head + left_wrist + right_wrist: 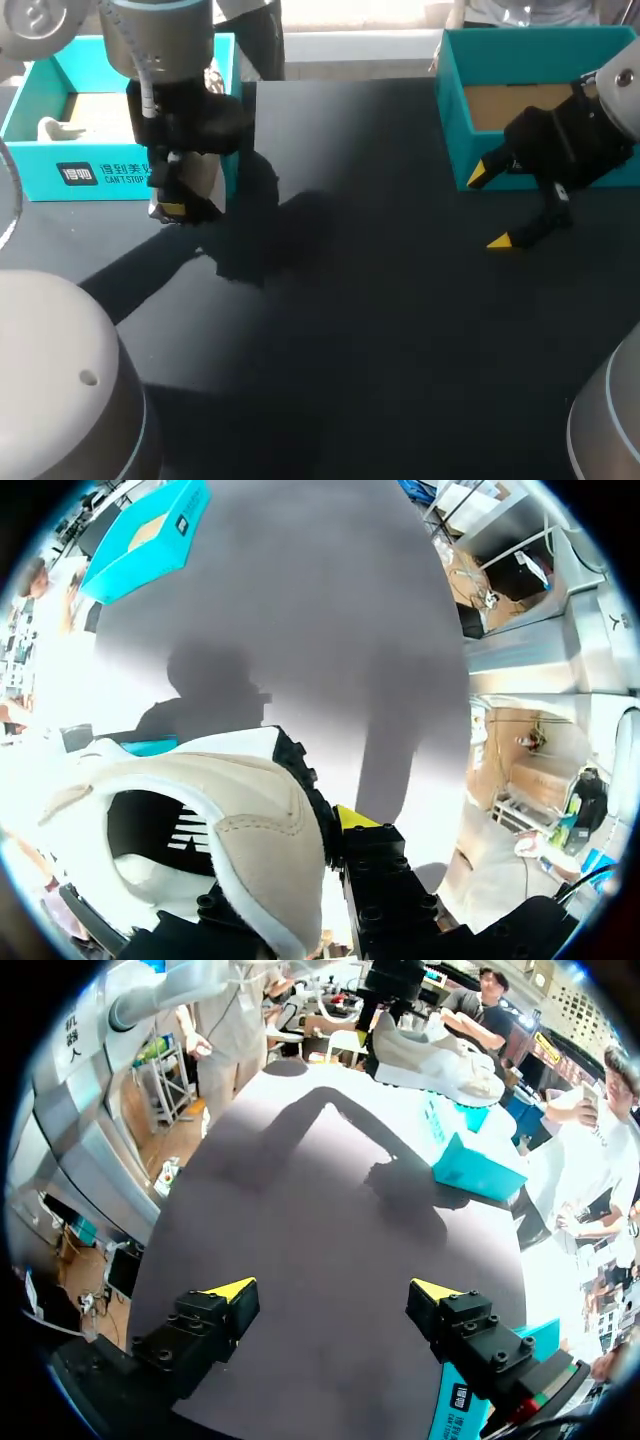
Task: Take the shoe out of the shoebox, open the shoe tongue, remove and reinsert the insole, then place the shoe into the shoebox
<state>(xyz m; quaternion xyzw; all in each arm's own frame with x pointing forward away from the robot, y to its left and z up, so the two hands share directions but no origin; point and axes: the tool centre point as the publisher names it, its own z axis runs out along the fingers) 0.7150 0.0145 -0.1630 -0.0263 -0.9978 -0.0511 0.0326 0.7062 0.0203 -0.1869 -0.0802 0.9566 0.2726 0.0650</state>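
Closest to the left wrist's lens is the beige suede and white sneaker (250,820), its dark opening turned towards the camera. The left gripper (295,875) is pinching the padded heel collar. One yellow-tipped finger (350,817) presses on the outside, while the other, a black block, sits lower down by the opening.

From across the table, the right wrist view shows the sneaker (435,1060) held up off the black tabletop (330,1210). Its sole faces down, its shadow falls on the surface beneath, and it is close to the teal cardboard shoebox (478,1168).

Seen from overhead, the left gripper (172,205) hangs at the front right corner of that shoebox (60,170). The shoebox stands at the table's far left with a scrap of white paper (55,128) lying inside. How the sneaker hangs under the arm is hard to make out from up there.

On the other side, the right gripper (490,207) has its fingers spread wide above the dark tabletop. It sits just in front of a second teal box (452,120) that shows a brown cardboard floor. In its own wrist view, the right gripper's (333,1290) two yellow tips stand well apart over the table.
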